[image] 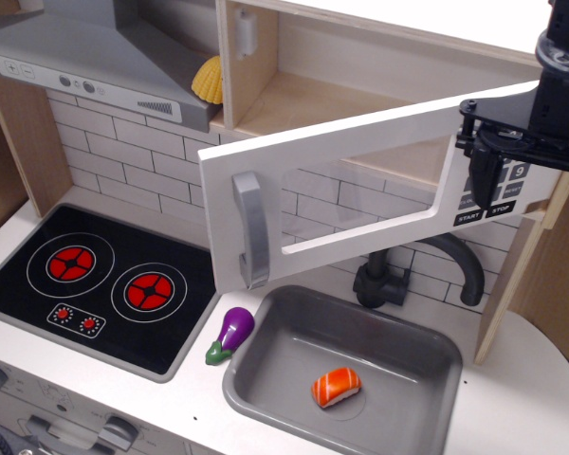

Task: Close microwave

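Observation:
The white toy microwave (303,104) sits up in the wooden shelf with its wide door (360,180) swung open toward me. The door's clear window shows the tiled wall behind it. Its grey vertical bar handle (251,227) is at the free left end, over the counter. The black keypad (498,194) with START and STOP keys shows at the right. My black gripper (486,161) hangs at the upper right, in front of the door's hinged right end and the keypad. I cannot make out how its jaws stand, and it is far from the handle.
A grey range hood (85,57) with a yellow shell-shaped toy (208,78) beside it is at the upper left. Below are a black stove (95,284), a purple eggplant (231,332), a grey sink (266,398) holding a salmon sushi (336,386), and a black faucet (427,270).

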Controlling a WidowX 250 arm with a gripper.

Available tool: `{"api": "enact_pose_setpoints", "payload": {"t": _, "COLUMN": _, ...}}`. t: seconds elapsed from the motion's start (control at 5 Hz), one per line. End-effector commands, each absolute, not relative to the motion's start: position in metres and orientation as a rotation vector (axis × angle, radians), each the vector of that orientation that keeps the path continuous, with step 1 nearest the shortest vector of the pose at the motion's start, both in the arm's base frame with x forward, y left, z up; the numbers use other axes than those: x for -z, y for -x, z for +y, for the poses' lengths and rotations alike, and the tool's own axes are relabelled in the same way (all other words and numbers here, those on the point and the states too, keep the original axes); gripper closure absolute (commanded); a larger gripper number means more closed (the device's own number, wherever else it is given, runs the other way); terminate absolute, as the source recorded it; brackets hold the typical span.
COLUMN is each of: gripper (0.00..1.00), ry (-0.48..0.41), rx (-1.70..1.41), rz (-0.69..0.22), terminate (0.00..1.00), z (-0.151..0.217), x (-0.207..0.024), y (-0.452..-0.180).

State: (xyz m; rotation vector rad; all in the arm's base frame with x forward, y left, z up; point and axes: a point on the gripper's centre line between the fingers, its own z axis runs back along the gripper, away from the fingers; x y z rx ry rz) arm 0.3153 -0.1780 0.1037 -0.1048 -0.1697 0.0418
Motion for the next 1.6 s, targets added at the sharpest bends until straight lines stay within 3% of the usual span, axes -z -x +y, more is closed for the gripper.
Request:
{"api": "enact_pose_setpoints", "payload": {"t": 0.0, "gripper": 0.0, "ry": 0.105, "rx": -0.042, "rz": -0.17, "terminate": 0.0, "z": -0.178, "x": -0.104, "y": -0.315}}
{"api": "enact_pose_setpoints", "payload": {"t": 0.4, "gripper": 0.0, "ry": 0.087, "rx": -0.135, "rz": -0.206, "terminate": 0.0, "z": -0.138, "x": -0.089, "y": -0.323}}
{"api": "enact_pose_setpoints", "payload": {"t": 1.0, "gripper": 0.0, "ry": 0.102, "rx": -0.153, "rz": -0.359, "terminate": 0.0, "z": -0.096, "x": -0.117, "y": -0.358}}
{"api": "enact_pose_setpoints", "payload": {"t": 1.4, "gripper": 0.0, "ry": 0.079, "rx": -0.146, "rz": -0.411, "terminate": 0.0, "z": -0.088, "x": -0.118, "y": -0.373}}
